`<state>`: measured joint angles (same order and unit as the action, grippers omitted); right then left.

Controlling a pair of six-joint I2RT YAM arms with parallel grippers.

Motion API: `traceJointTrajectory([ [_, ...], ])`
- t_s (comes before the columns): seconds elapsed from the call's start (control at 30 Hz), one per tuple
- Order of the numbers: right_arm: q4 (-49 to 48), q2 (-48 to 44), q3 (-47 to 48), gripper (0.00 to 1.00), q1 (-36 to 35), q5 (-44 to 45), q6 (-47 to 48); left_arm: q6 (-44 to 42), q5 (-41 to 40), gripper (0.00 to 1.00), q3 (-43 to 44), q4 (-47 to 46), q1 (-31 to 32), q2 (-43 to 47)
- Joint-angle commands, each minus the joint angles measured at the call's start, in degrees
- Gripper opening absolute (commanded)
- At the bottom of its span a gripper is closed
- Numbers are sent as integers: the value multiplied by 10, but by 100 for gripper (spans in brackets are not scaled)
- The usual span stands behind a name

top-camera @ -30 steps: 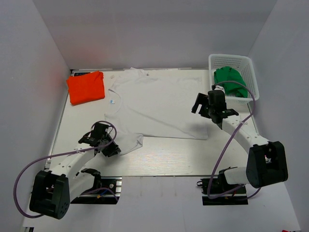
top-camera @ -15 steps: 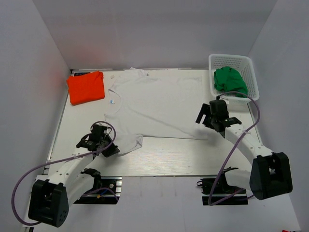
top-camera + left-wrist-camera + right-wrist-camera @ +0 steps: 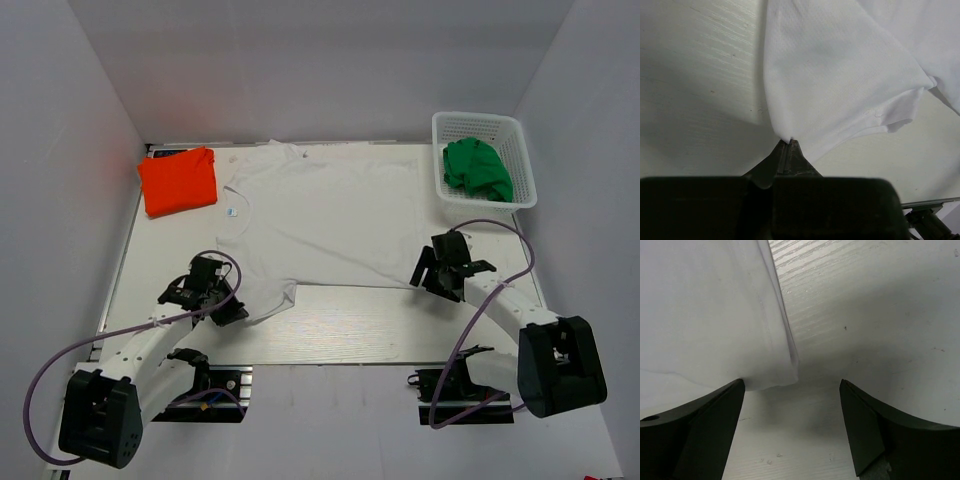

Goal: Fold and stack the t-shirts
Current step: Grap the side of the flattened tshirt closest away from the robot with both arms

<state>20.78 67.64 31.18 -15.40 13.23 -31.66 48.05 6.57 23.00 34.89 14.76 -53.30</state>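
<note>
The white t-shirt (image 3: 320, 215) lies spread flat on the table. My left gripper (image 3: 225, 305) is shut on the corner of its near-left sleeve (image 3: 840, 85), with the jaws closed tight on the cloth (image 3: 788, 141). My right gripper (image 3: 428, 272) is open at the shirt's near-right hem corner (image 3: 782, 375), which lies between its fingers (image 3: 705, 425) just above the table. The folded orange t-shirt (image 3: 178, 181) lies at the far left. The green t-shirt (image 3: 477, 167) lies crumpled in the basket.
The white lattice basket (image 3: 520, 150) stands at the far right corner. White walls enclose the table on three sides. Bare tabletop (image 3: 350, 325) runs along the near edge in front of the shirt.
My right gripper has moved toward the near side, from beside the basket down to the shirt's near-right hem corner. My left gripper has stayed at the sleeve.
</note>
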Motion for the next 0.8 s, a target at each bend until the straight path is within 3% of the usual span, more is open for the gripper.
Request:
traceJointTrajectory([
  [0.0,-24,17,-2,80,2,-10,-14,-9,9,0,25,11,2,1],
  [0.1,-23,25,-7,64,3,-28,-13,-9,9,0,25,11,2,1],
  [0.13,-27,25,-10,38,3,-40,-11,-9,9,0,25,17,2,1],
  [0.23,-27,19,-20,4,1,-42,-16,-9,9,0,30,23,2,1],
  [0.27,-24,15,-20,0,2,-44,-17,-9,14,0,30,23,2,1],
  [0.5,-23,-7,28,0,1,-64,10,-29,77,0,70,-12,2,14],
  [0.77,-19,33,113,0,2,-92,38,-47,96,0,155,-75,-6,-49],
])
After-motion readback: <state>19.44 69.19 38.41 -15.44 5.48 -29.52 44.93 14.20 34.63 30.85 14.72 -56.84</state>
